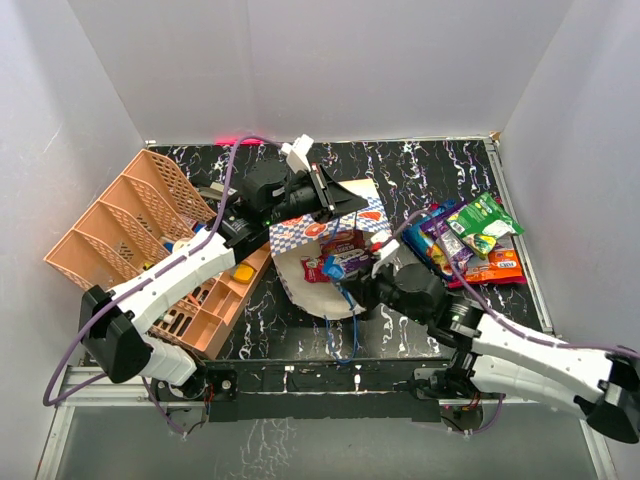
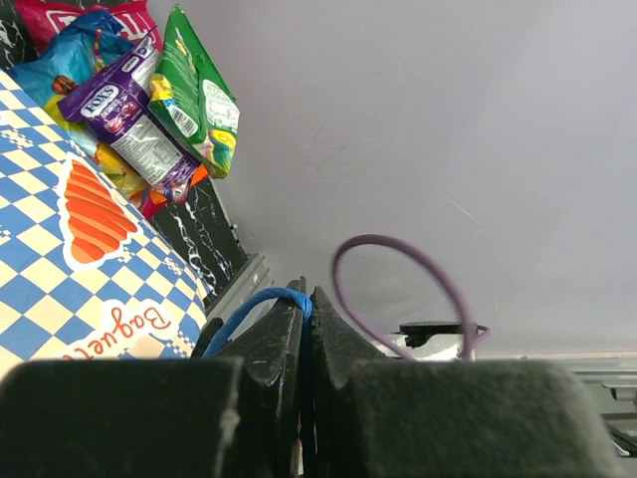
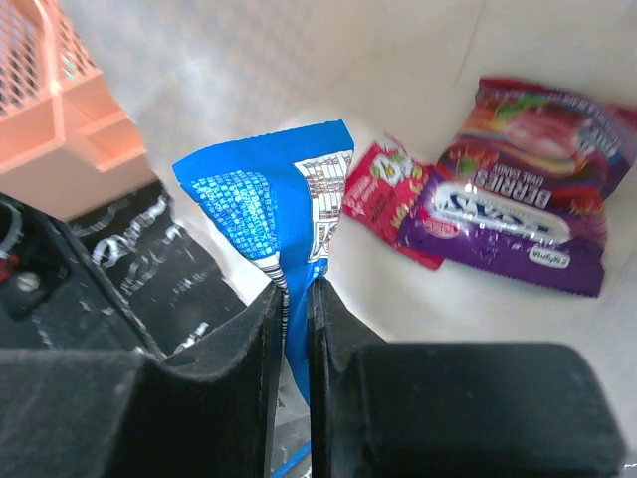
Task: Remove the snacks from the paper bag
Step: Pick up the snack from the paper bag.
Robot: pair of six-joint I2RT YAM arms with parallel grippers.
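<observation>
the right gripper (image 3: 296,299) has its two black fingers pinched tight on the lower edge of a blue packet (image 3: 267,194). the packet stands up between them, just inside the mouth of the paper bag (image 3: 299,60). deeper in the bag, beyond the blue one, lie a small red packet (image 3: 383,194) and a purple berries packet (image 3: 508,214) touching it.

the left gripper (image 2: 306,299) is closed on the bag's thin blue cord handle (image 2: 254,304). the cord loops over the fingertips, just beside the bag's chequered band (image 2: 40,299) with its orange logo.

from above, the bag lies on its side on the black marbled table (image 1: 420,165), with its open mouth toward the arm bases. the right arm reaches into it from the near right, and the left gripper hangs over its far end.

to the right of the bag, apart from it, is a heap of snacks already out. it includes a green packet (image 1: 487,220), a purple packet (image 1: 447,238) and an orange packet (image 1: 495,268). left of the bag sits a peach lattice basket (image 1: 140,215), its near corner close to the bag.
</observation>
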